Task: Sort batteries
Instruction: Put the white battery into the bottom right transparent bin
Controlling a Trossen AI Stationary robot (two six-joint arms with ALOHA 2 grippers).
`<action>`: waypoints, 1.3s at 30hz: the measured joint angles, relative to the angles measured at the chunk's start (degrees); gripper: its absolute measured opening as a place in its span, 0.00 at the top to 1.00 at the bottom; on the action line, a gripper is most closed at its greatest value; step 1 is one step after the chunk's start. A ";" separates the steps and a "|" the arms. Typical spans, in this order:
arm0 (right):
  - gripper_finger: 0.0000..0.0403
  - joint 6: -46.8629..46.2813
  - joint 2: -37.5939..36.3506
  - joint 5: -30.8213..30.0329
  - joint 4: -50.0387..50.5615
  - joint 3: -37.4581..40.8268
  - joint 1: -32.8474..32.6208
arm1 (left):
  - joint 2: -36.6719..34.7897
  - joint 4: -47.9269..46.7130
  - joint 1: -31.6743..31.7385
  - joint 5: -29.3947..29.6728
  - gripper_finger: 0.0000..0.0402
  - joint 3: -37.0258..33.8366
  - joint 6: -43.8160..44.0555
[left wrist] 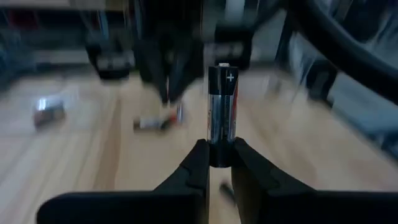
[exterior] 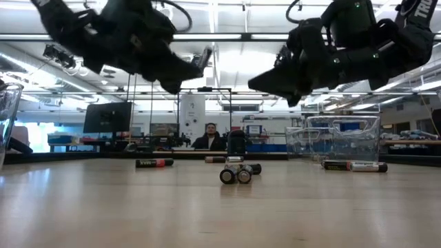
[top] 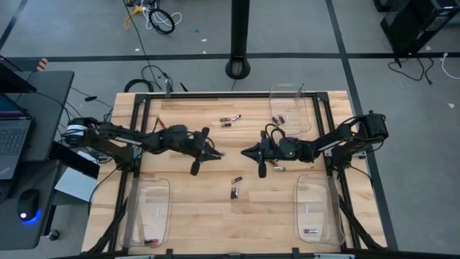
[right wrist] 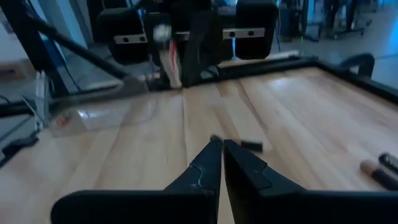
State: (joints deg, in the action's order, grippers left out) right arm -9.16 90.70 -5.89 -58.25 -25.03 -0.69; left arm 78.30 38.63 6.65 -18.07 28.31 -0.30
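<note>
Pinching 1 upright battery (left wrist: 222, 102), left claw (left wrist: 216, 163), right claw (right wrist: 222, 147) pressed together, empty.

3 clear plastic trays sit on the wooden table (top: 201, 216): one at the far right (top: 291, 108), one near left (top: 147, 212), one near right (top: 318, 208). A laptop (top: 11, 137) and mouse (top: 27, 203) rest on a side desk. A person (exterior: 209, 137) sits beyond.

lab | ceiling strip lights (exterior: 227, 36) | monitor (exterior: 108, 117) on far benches | laptop (top: 13, 137) beside table | floor cables (top: 159, 19)
</note>
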 joint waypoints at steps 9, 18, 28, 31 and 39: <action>0.85 0.82 0.04 3.04 0.20 -7.49 0.55 | 3.10 13.30 0.60 2.21 0.89 -3.47 3.85; 0.74 1.31 0.07 3.92 0.83 -12.14 0.35 | 5.61 19.41 0.38 1.91 0.89 -3.41 2.29; 0.61 1.24 0.07 3.99 3.23 -13.63 -0.07 | 6.52 22.86 0.38 1.45 0.89 -3.40 2.92; 0.58 1.24 0.07 4.00 3.83 -13.63 -0.11 | 6.52 23.98 0.38 1.47 0.89 -3.36 3.37; 0.57 1.22 0.13 2.05 4.07 -13.63 -0.33 | 6.52 24.24 0.38 1.90 0.89 -3.36 3.10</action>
State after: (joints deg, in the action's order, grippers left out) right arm -7.94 90.83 -3.84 -54.19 -38.65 -1.02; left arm 84.82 62.87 7.03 -16.16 24.95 2.81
